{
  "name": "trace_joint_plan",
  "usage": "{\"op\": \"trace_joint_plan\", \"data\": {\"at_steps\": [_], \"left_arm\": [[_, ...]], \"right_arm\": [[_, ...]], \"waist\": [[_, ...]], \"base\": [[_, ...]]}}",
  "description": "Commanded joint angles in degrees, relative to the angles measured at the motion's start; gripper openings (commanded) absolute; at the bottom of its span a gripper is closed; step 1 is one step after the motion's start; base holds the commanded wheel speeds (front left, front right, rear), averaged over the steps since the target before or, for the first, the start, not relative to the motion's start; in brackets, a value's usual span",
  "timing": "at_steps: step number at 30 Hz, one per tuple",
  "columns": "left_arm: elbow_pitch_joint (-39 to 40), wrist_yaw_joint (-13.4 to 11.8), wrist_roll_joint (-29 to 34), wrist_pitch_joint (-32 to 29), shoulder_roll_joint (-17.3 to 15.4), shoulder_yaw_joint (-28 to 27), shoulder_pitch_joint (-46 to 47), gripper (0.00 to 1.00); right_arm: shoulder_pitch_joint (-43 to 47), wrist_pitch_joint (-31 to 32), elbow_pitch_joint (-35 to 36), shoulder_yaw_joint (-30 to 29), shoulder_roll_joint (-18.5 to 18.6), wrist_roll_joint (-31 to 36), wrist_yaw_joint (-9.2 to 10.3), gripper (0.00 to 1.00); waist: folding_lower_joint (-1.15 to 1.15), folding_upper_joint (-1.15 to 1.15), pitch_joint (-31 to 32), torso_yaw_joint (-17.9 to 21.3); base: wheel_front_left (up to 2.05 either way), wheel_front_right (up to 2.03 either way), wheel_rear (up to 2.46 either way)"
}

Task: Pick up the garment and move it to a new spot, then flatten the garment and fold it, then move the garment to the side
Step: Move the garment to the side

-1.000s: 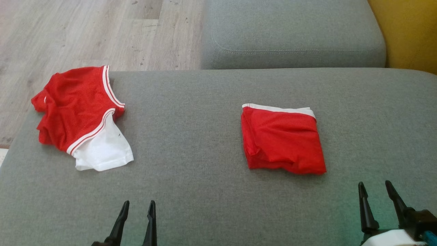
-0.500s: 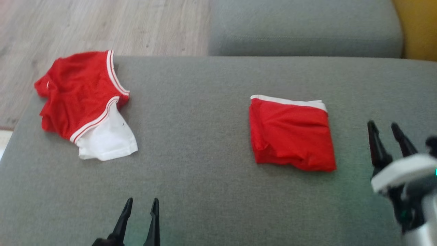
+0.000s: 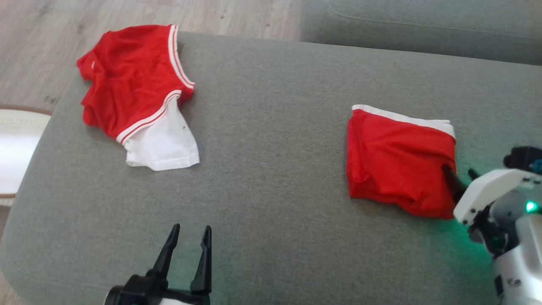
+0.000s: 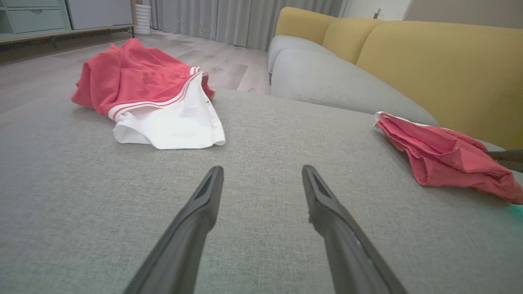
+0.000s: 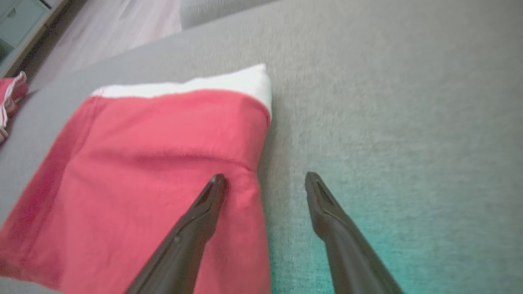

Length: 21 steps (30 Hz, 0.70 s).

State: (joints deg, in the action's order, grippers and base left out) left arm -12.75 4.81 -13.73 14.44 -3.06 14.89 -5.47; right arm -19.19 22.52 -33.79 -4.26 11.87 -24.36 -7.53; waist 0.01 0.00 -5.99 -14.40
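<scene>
Seen from the head, the folded red garment (image 3: 398, 163) lies flat on the right of the grey cushion (image 3: 271, 127), so the folding looks done and only the move aside seems left. The right hand (image 3: 458, 170) is at its near right edge, spread wide, holding nothing. The left hand (image 3: 191, 228) hovers near, wide open and empty. Its wrist view has a second red-and-white garment (image 4: 151, 94) crumpled far left. The right wrist view puts one finger over the folded cloth's edge, the other over bare cushion.

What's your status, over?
Left gripper open over sofa cushion. Right gripper open, straddling right edge of folded red garment. Crumpled red-and-white garment far left, clear.
</scene>
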Motion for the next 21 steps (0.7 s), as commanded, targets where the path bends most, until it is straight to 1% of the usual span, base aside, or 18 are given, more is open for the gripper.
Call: {"op": "trace_joint_plan", "data": {"at_steps": [1,4,5,6,7,10,12,13,14,16,18,21], "left_arm": [[1.4,-0.3,-0.3,0.6,0.2,-1.6,2.6,1.00],[1.5,-0.5,-0.2,0.6,0.2,-1.9,2.4,1.00],[1.5,-0.6,-0.2,0.6,0.2,-2.0,2.3,1.00],[1.6,-0.6,-0.1,0.6,0.2,-2.1,2.2,1.00],[1.7,-0.6,0.0,0.6,0.2,-2.2,2.2,1.00],[2.0,-0.5,0.2,0.6,0.2,-2.5,2.2,1.00],[2.3,-0.4,0.4,0.6,0.2,-2.9,2.2,1.00],[2.3,-0.4,0.4,0.6,0.2,-2.9,2.2,1.00],[2.4,-0.3,0.6,0.6,0.2,-3.0,2.3,1.00],[2.5,0.1,1.4,0.6,0.1,-3.0,3.0,1.00],[2.6,0.6,2.3,0.6,-0.3,-3.0,4.0,1.00],[2.7,1.4,3.4,0.6,-1.3,-2.4,6.3,1.00]], "right_arm": [[-2.3,0.7,0.9,1.0,0.1,-0.6,0.04,1.00],[-2.6,3.0,-1.0,2.3,-1.4,-3.4,0.04,1.00],[-2.7,3.5,-1.1,2.8,-1.7,-4.5,0.04,0.84],[-3.0,3.4,-1.4,2.5,-1.8,-5.3,0.04,0.11],[-3.5,3.2,-1.5,2.7,-1.7,-5.6,0.04,0.00],[-5.1,2.0,-1.6,2.8,-1.3,-6.0,0.04,0.00],[-6.2,1.2,-1.5,3.2,-0.2,-4.7,0.04,0.00],[-6.2,1.2,-1.5,3.2,-0.2,-4.7,0.04,0.00],[-6.9,0.7,-1.4,3.3,0.6,-3.6,0.04,0.00],[-8.4,-1.2,-0.7,4.4,3.6,0.5,0.04,0.00],[-10.6,-2.1,-0.7,4.1,5.3,3.0,0.04,0.00],[-14.1,-2.5,-1.2,3.2,9.5,7.8,0.04,0.00]], "waist": [[-0.01,0.00,-0.2,-0.5],[-0.01,0.00,-0.2,-0.3],[-0.01,0.00,-0.2,0.0],[-0.01,0.00,-0.3,0.5],[-0.01,0.00,-0.3,1.0],[-0.01,0.00,-0.7,3.4],[-0.01,0.00,-1.3,5.8],[-0.01,0.00,-1.3,5.8],[-0.01,0.00,-1.8,7.0],[-0.01,0.00,-3.4,9.3],[-0.01,0.00,-5.3,11.5],[-0.01,0.00,-8.6,13.1]], "base": [[0.00,0.00,0.00],[0.00,0.00,0.00],[0.00,0.00,0.00],[0.00,0.00,0.00],[0.00,0.00,0.00],[0.00,0.00,0.00],[0.00,0.00,0.00],[0.00,0.00,0.00],[0.00,0.00,0.00],[0.00,0.00,0.00],[0.00,0.00,0.00],[0.00,0.00,0.00]]}}
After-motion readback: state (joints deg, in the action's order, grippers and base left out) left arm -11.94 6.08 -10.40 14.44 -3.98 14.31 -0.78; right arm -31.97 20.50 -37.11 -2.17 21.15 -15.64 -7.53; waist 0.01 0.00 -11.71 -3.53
